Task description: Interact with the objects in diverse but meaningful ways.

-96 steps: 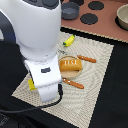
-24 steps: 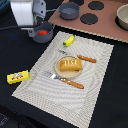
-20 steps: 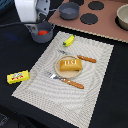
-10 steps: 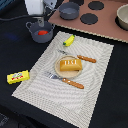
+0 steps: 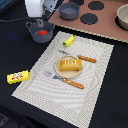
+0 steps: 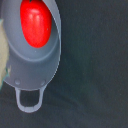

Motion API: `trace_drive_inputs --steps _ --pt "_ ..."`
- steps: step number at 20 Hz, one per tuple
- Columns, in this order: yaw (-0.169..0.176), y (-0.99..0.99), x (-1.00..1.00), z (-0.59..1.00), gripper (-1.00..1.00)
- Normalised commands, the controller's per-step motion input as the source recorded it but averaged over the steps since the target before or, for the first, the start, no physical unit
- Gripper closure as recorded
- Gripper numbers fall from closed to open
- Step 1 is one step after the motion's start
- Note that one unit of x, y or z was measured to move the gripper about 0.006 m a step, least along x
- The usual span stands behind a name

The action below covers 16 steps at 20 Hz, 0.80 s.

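Note:
A red tomato [image 5: 43,33] lies inside a grey-blue handled pot [image 5: 34,34] at the exterior view's upper left. My gripper [image 5: 41,21] hangs just above that pot; its fingers are too dark and small to read. The wrist view shows the same pot [image 6: 30,70] from above with the tomato [image 6: 35,25] in it, and a pale finger at the left edge. An orange-yellow bread loaf [image 5: 70,64] sits on a plate at mat centre. The green-tipped banana [image 5: 69,40] lies on the mat's far edge. The yellow red-labelled box [image 5: 17,76] lies left of the mat. The second pot [image 5: 69,10] stands behind.
A striped placemat [image 5: 95,95] covers the table's middle. An orange-handled knife [image 5: 86,58] and an orange-handled fork [image 5: 67,80] flank the plate. A brown stove board [image 5: 107,25] with black burners runs along the back, with a pale bowl [image 5: 122,15] at its right.
My arm has moved from low over the mat's front left, near the box, to above the pot with the tomato. Over the last second it has moved slowly.

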Motion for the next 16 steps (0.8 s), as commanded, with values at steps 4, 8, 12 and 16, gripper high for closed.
trace_drive_inputs --steps 4,8,12,16 --pt "-0.085 0.00 -0.36 -0.36 -1.00" --pt "-0.089 0.00 -0.29 -0.39 -1.00" --pt "-0.093 -0.03 -0.30 -0.41 -1.00" --pt "-0.097 -0.04 -0.30 -0.38 -1.00"
